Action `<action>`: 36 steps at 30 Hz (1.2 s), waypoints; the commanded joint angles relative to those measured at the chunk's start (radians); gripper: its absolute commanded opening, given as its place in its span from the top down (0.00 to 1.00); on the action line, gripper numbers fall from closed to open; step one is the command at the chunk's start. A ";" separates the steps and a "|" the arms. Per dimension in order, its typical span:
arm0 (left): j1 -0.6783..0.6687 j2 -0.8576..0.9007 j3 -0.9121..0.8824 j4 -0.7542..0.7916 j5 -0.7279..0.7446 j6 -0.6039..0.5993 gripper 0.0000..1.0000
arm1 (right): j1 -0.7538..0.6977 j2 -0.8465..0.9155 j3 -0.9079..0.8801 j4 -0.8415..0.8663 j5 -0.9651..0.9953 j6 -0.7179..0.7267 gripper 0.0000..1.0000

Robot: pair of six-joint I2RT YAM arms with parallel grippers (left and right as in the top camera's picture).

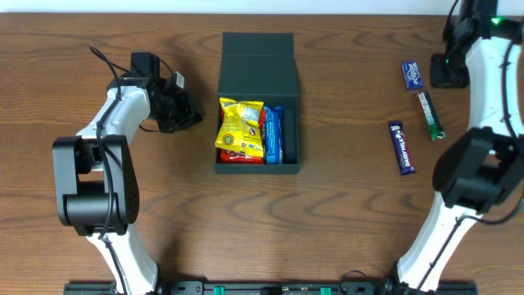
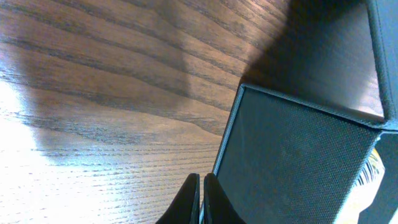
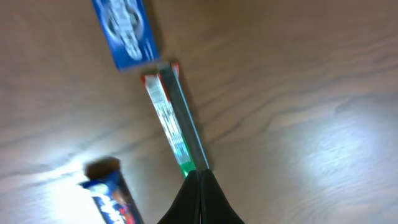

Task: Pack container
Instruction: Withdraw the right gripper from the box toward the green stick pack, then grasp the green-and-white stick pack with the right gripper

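Dark wood-grain desk [image 1: 327, 213] carries the teal-green container [image 1: 257, 61] at its centre, flap lid lying open behind it, a yellow snack bag [image 1: 241, 129] and a blue packet [image 1: 273, 135] side by side inside. The left hand [image 2: 201, 202], fingers pressed together, hangs near the container's left wall. The right hand [image 3: 200, 186], also pressed together and empty, hovers at far right above a green stick pack [image 3: 174, 118], between a blue-and-white packet [image 3: 124, 31] and a Dairy Milk bar [image 1: 401, 147].

Top-down overhead; two close wrist views
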 commanded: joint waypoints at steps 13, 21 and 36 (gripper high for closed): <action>0.004 0.013 -0.012 -0.001 0.000 -0.031 0.94 | -0.135 0.068 -0.154 0.094 -0.124 -0.206 0.37; 0.004 0.013 -0.012 -0.015 0.000 -0.056 0.94 | -0.121 0.069 -0.285 0.256 -0.168 -0.257 0.34; 0.004 0.013 -0.012 -0.034 0.000 -0.075 0.94 | -0.114 0.056 -0.274 0.270 -0.174 -0.172 0.35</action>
